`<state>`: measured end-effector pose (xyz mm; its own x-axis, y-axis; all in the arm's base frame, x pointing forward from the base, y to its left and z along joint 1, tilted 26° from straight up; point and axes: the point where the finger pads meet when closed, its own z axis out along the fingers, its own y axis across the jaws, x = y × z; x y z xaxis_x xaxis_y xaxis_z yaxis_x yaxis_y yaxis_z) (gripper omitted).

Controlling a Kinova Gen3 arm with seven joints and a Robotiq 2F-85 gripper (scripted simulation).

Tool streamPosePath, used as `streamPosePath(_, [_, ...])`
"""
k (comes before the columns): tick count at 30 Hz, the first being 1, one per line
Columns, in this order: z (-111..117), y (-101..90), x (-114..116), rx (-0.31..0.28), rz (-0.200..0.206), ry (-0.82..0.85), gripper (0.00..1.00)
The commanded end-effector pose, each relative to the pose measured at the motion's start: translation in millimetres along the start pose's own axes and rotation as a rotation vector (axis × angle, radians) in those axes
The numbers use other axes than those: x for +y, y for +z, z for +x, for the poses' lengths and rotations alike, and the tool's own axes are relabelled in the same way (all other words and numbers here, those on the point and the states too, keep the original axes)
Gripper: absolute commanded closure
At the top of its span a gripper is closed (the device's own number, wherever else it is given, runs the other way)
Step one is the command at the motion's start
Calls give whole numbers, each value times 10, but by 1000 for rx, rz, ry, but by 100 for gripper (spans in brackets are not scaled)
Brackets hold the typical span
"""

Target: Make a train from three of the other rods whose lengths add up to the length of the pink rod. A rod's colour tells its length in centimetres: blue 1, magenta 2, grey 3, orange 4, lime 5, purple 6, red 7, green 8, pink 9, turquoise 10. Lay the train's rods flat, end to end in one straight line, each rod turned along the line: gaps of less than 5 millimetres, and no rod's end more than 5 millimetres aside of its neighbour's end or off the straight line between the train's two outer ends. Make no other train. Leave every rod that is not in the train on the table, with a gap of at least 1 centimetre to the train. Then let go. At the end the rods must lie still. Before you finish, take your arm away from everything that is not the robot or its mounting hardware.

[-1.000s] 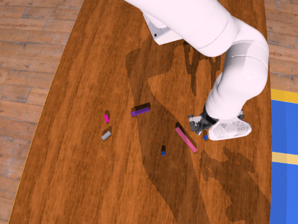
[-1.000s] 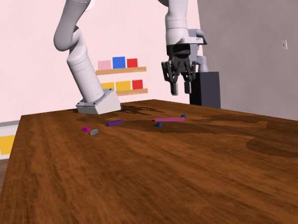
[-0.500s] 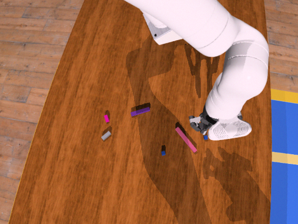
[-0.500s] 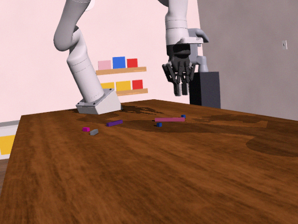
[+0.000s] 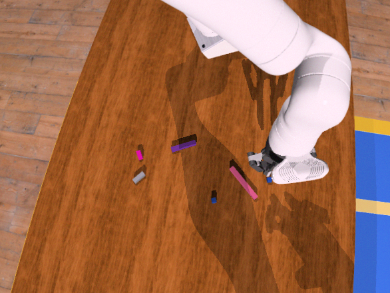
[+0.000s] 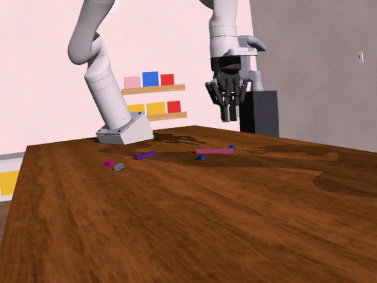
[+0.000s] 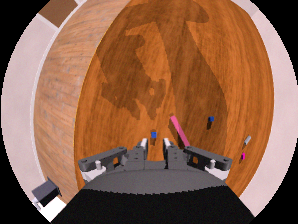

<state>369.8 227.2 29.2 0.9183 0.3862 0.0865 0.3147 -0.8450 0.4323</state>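
Up past the far edge of the tabletop (image 5: 100,216) (image 6: 161,225) (image 7: 245,90), exterior view, two wall shelves hold boxes: pink (image 6: 132,82), blue and red on the upper shelf (image 6: 154,89), two yellows plus a red on the lower shelf (image 6: 167,117). Neither top nor wrist view gets those.

Top view does get the blue mat (image 5: 366,250) beyond the right edge, though. The gripper (image 5: 267,173) (image 6: 229,119) (image 7: 155,144) is hanging above the table on that side, partly open and grabbing nothing. One blue rod (image 5: 269,180) (image 6: 231,146) (image 7: 153,135) sits down there, nearest the right edge. The pink rod (image 5: 243,182) (image 6: 214,151) (image 7: 180,131) lies slanted just beside it, and the other blue rod (image 5: 213,200) (image 6: 201,157) (image 7: 211,119) is a bit further left.

Purple rod (image 5: 184,146) (image 6: 145,155) is around the middle, visible from top and exterior only. The magenta rod (image 5: 140,155) (image 6: 109,163) (image 7: 243,156) and grey rod (image 5: 139,177) (image 6: 119,166) (image 7: 247,140) are closest to the left edge, near each other but apart. So no train: everything's scattered.

From above, the wrist casing covers most of the fingers, and exterior cuts off the arm up top. Wrist view makes magenta and grey tiny.
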Motion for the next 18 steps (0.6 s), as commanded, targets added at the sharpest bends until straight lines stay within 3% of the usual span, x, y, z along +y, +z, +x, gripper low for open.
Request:
streamPosePath(1, [1, 5, -4, 1, 0, 3, 76])
streamPosePath(18, [-2, 219, -15, 0, 0, 11, 76])
